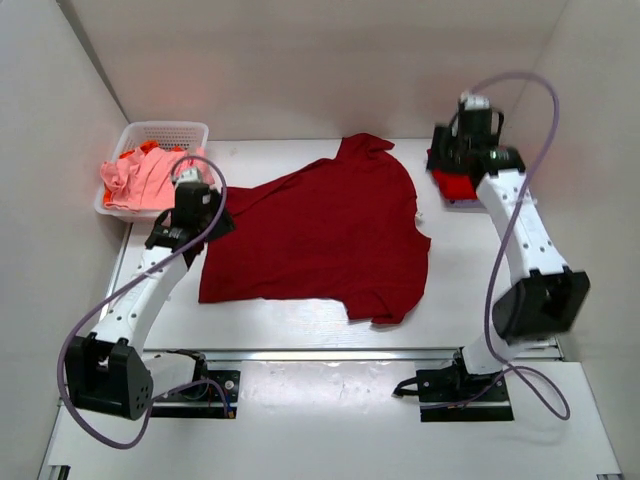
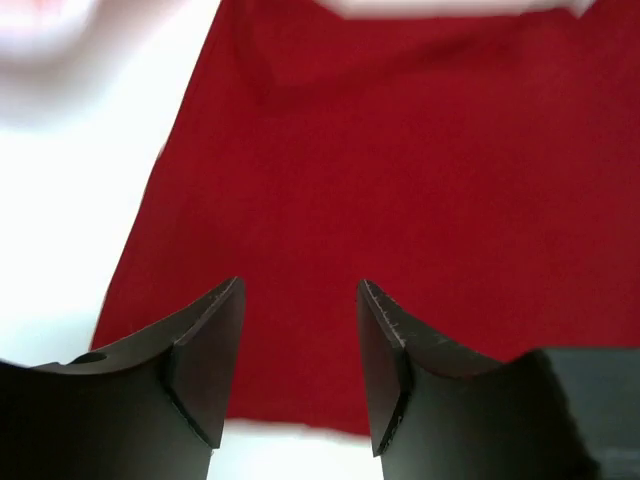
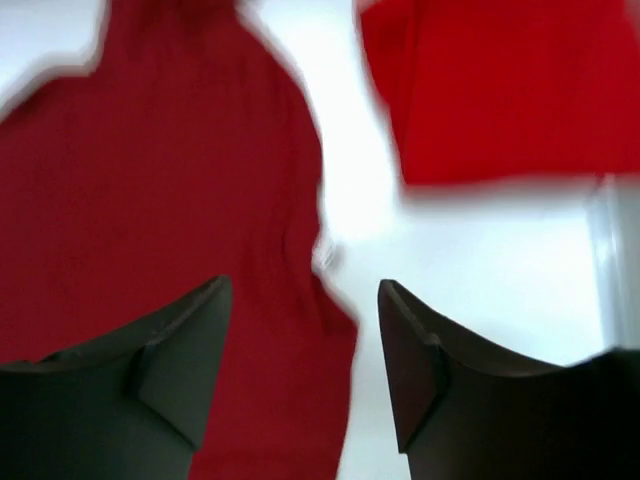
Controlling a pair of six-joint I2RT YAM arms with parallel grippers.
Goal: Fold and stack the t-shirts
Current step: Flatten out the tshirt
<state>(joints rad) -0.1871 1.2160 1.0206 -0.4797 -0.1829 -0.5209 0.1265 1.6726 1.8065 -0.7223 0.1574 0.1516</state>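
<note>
A large dark maroon t-shirt (image 1: 325, 235) lies spread on the white table, collar to the right. It fills the left wrist view (image 2: 400, 180) and the left of the right wrist view (image 3: 150, 180). A folded bright red t-shirt (image 1: 458, 188) lies at the back right, partly under the right arm; it also shows in the right wrist view (image 3: 510, 80). Salmon-pink and orange t-shirts (image 1: 140, 175) fill the basket. My left gripper (image 2: 300, 330) is open and empty above the maroon shirt's left edge. My right gripper (image 3: 305, 335) is open and empty above the shirt's collar edge.
A white lattice basket (image 1: 185, 131) stands at the back left corner. White walls close in the table on the left, back and right. Bare table shows between the maroon shirt and the red one (image 3: 350, 180) and along the front edge (image 1: 300, 330).
</note>
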